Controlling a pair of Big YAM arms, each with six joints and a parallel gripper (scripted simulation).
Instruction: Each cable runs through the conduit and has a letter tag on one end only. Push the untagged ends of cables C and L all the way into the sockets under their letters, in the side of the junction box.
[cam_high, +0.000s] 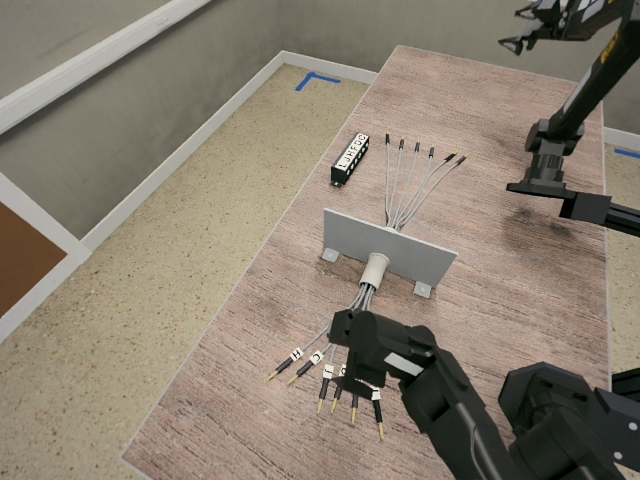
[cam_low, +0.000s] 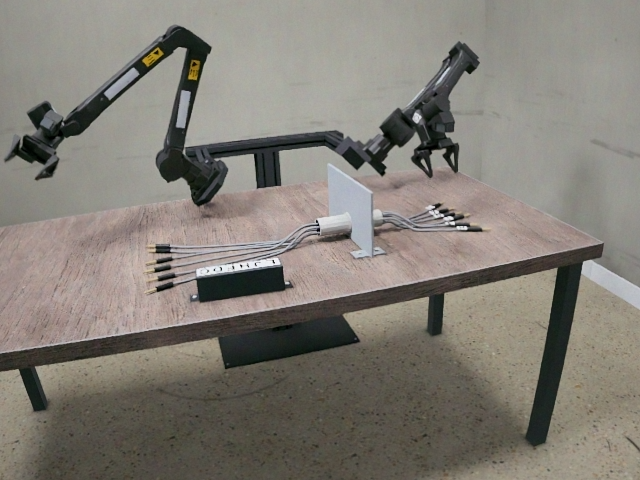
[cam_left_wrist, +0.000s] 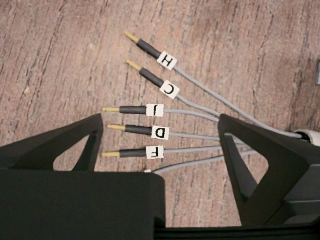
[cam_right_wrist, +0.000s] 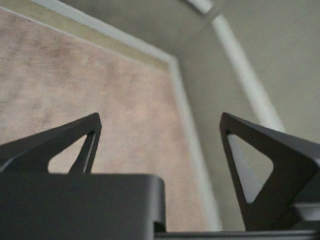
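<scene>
The black junction box (cam_high: 350, 157) lies near the table's left edge, and its top reads L J H F D C; it also shows in the exterior view (cam_low: 240, 279). Several grey cables pass through the conduit (cam_high: 373, 268) in a grey panel (cam_high: 387, 248). Their untagged plugs (cam_high: 421, 149) fan out beside the box. The tagged ends lie on the near side of the panel, with tag C (cam_left_wrist: 170, 89) between H (cam_left_wrist: 166, 60) and J (cam_left_wrist: 155, 110). My left gripper (cam_left_wrist: 160, 120) (cam_high: 356, 382) is open and empty, hovering over the tagged ends. It partly hides the L end (cam_high: 375, 393). My right gripper (cam_high: 516, 36) is open, high beyond the far table end.
The panel stands upright across the middle of the table on two small feet. The arms' black mounting beam (cam_low: 268, 144) runs along the table's right side. The right wrist view shows only the table top, the floor, a skirting board and a wall between the fingers.
</scene>
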